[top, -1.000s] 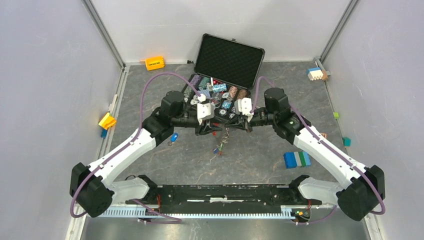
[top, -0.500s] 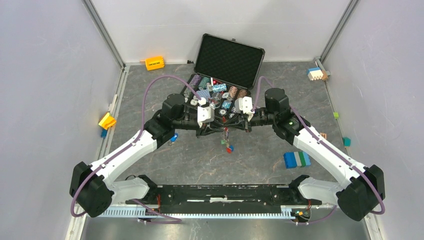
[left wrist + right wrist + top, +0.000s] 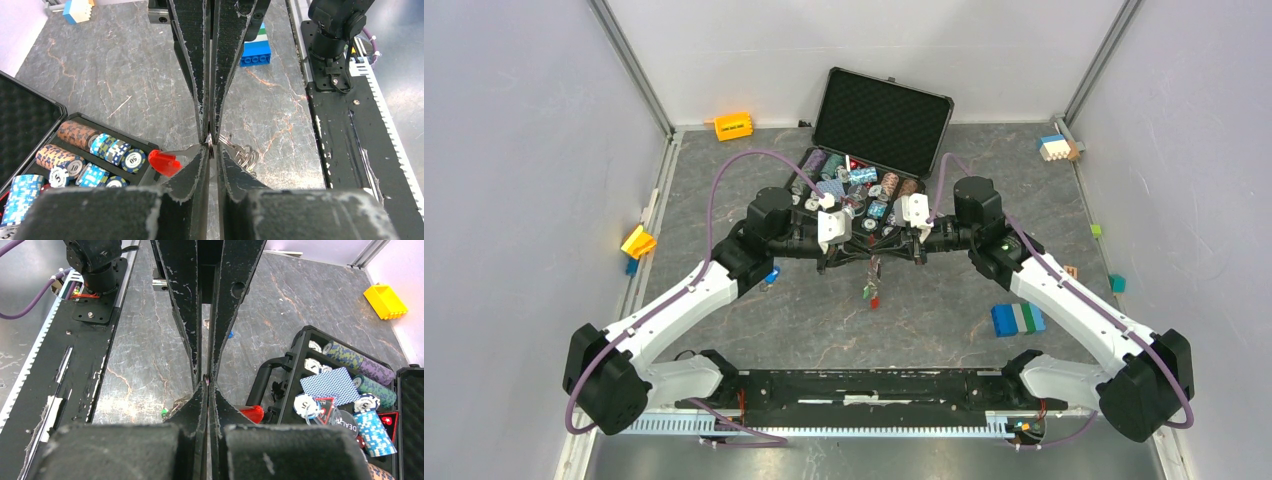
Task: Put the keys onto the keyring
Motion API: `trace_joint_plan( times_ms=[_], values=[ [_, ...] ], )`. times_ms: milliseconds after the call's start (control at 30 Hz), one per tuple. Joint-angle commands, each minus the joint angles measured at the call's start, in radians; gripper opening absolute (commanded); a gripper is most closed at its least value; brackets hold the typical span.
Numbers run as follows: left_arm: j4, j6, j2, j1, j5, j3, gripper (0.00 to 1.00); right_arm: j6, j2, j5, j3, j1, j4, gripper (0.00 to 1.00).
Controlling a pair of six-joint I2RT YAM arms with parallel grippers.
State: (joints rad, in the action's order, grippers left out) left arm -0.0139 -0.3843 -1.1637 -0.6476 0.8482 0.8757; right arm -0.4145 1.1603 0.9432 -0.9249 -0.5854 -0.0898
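Note:
Both grippers meet tip to tip above the table, in front of the open case. My right gripper (image 3: 884, 256) (image 3: 207, 385) is shut on the thin metal keyring (image 3: 210, 144). My left gripper (image 3: 861, 256) (image 3: 212, 147) pinches the same ring from the opposite side, its jaws nearly together on the wire. The red fob (image 3: 165, 162) (image 3: 250, 412) sticks out beside the fingers. Keys with green and red caps (image 3: 871, 293) dangle below the ring. A blue-capped key (image 3: 771, 275) lies on the table next to the left arm.
The open black case (image 3: 882, 120) with poker chips and cards (image 3: 854, 185) stands just behind the grippers. A blue, green and white block (image 3: 1018, 318) lies to the right. Yellow pieces (image 3: 733, 125) (image 3: 637, 241) and small blocks (image 3: 1056, 148) sit near the walls.
The left jaws have narrowed onto the ring. The dangling keys swung right, then back toward the middle. The left arm shifted slightly toward the front.

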Motion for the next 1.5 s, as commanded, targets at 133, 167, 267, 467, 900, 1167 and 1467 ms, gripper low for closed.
trace_joint_plan(
  times_ms=[133,167,267,467,900,1167,1467],
  values=[
    [0.054,0.023,0.028,-0.004,0.006,0.000,0.03,0.002,-0.003,0.026,-0.005,-0.004,0.045,0.00],
    [0.054,0.023,0.028,-0.004,0.004,-0.002,0.02,0.003,-0.004,0.026,-0.005,-0.004,0.045,0.00],
    [0.054,0.019,0.030,-0.005,0.002,-0.009,0.02,0.003,-0.005,0.024,-0.007,-0.003,0.043,0.00],
    [0.169,0.034,0.068,-0.003,0.020,-0.083,0.02,0.006,-0.018,0.015,0.004,0.002,0.048,0.28],
    [0.661,0.234,0.069,0.031,0.140,-0.292,0.02,0.005,-0.058,0.231,0.082,0.063,0.112,0.44],
    [0.737,0.291,0.034,0.029,0.132,-0.301,0.02,0.083,-0.037,0.239,0.117,0.062,0.201,0.39],
    [0.747,0.291,0.020,0.029,0.141,-0.307,0.02,0.146,-0.024,0.211,0.136,0.061,0.268,0.28]
  ],
)
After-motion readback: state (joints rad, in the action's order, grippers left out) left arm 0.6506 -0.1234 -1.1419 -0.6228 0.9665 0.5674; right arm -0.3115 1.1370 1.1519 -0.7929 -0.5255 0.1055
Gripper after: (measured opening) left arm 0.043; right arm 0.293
